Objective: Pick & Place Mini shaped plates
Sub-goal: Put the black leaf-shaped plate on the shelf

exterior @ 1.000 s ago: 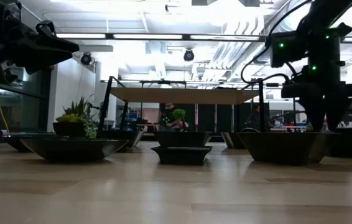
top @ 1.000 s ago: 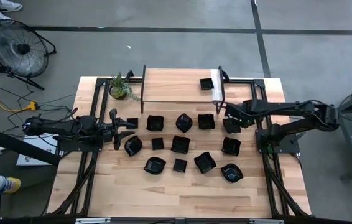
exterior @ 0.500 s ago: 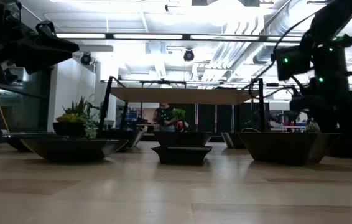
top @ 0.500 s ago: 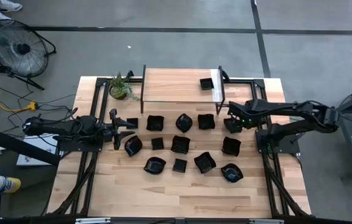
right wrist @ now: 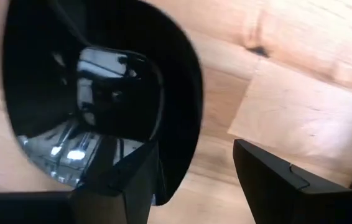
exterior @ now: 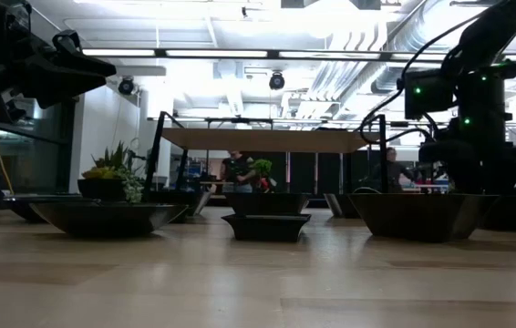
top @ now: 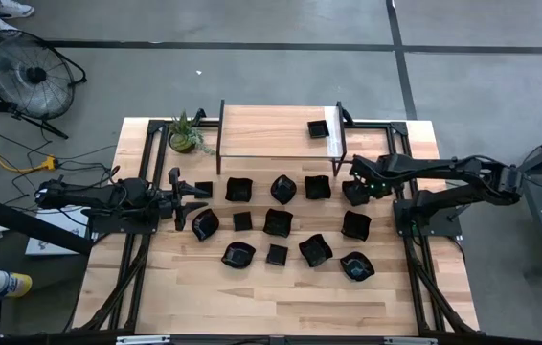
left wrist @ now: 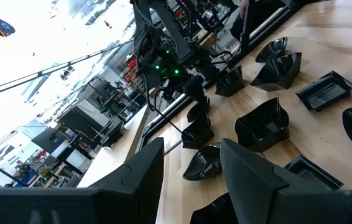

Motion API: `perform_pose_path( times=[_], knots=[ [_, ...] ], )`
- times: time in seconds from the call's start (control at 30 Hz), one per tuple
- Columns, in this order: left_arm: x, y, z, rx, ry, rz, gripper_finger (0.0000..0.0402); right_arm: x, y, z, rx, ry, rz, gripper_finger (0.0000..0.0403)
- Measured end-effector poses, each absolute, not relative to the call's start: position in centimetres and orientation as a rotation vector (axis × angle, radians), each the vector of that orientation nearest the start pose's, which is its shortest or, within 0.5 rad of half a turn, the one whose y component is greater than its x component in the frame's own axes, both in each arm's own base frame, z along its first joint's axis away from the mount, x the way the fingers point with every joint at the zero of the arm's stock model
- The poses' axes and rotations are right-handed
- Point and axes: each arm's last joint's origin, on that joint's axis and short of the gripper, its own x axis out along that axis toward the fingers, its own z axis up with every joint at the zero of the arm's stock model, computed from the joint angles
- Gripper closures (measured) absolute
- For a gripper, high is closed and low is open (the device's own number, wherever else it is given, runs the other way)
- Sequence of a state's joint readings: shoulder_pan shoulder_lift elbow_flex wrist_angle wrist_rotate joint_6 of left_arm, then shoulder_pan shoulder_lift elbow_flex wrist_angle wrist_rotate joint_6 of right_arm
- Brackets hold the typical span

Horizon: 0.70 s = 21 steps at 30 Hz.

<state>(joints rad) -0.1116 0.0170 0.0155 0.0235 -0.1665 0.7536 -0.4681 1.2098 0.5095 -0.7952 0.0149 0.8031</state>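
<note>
Fingers [right wrist: 132, 180] of my right gripper [right wrist: 194, 177] spread wide, straddling the rim of one mini shaped plate [right wrist: 101, 93], nothing clamped. Remaining mini shaped plates [top: 278, 222] sit scattered mid-table [top: 252, 297]; one lies on the raised shelf [top: 271, 129] at 12 o'clock. Left gripper [top: 177, 199] waits at 9 o'clock, fingers parted, empty.

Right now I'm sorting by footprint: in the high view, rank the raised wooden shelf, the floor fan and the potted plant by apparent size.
1. Raised wooden shelf
2. Floor fan
3. Potted plant

The fan stands on the floor, farther from the camera, so its rank is less sure.
</note>
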Motion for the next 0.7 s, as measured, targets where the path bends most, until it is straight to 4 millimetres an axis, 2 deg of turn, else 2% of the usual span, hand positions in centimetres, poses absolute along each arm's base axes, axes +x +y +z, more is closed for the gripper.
perform_pose_path(
  times=[0.33, 0.7],
  knots=[
    [9.73, -0.61, 16.98, 0.750, 0.000, 0.061, 0.0247, 14.42, -7.32, 14.22, 0.963, 1.248, -0.953, 0.0205],
    [9.73, -0.61, 16.97, 0.750, 0.000, 0.060, 0.0247, 14.41, -7.34, 14.22, 0.952, 1.249, -0.953, 0.0299]
  ],
)
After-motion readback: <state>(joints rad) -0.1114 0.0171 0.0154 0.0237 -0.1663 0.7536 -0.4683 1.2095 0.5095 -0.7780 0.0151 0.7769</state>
